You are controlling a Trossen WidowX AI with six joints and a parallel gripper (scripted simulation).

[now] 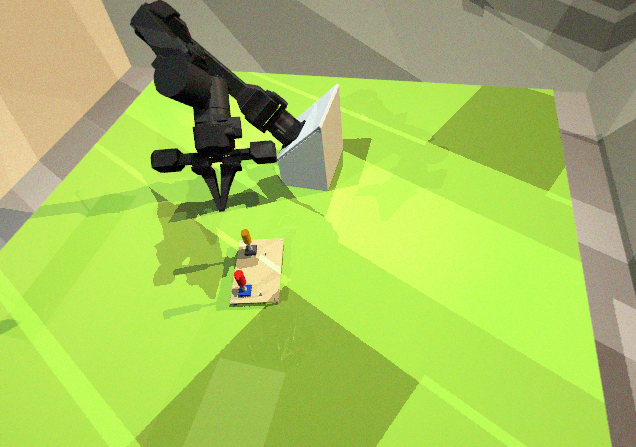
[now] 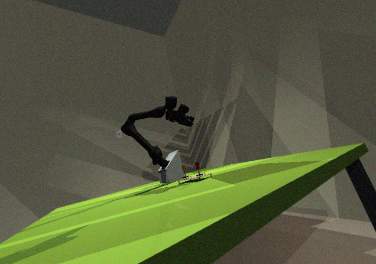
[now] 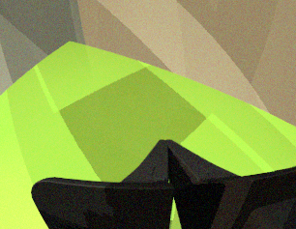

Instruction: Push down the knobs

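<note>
The tan circuit board (image 1: 266, 272) stands on short legs on the table. An orange knob (image 1: 246, 236) (image 2: 183, 168) stands up on its shaft above a dark potentiometer (image 1: 250, 250). A red knob (image 1: 240, 277) (image 2: 197, 165) stands up on its shaft above a blue potentiometer (image 1: 245, 291). A length of shaft shows under each knob. My gripper (image 1: 221, 209) (image 2: 191, 121) (image 3: 164, 146) is shut with nothing between its fingertips. It hangs high above the table, clear of both knobs. The wrist view shows neither board nor knobs.
A grey-white wedge-shaped block (image 1: 334, 143) (image 2: 174, 169) carries the arm's base, beyond the board in the top view. The green table (image 1: 462, 277) (image 2: 212, 212) (image 3: 34, 144) has its edges in view, with walls beyond.
</note>
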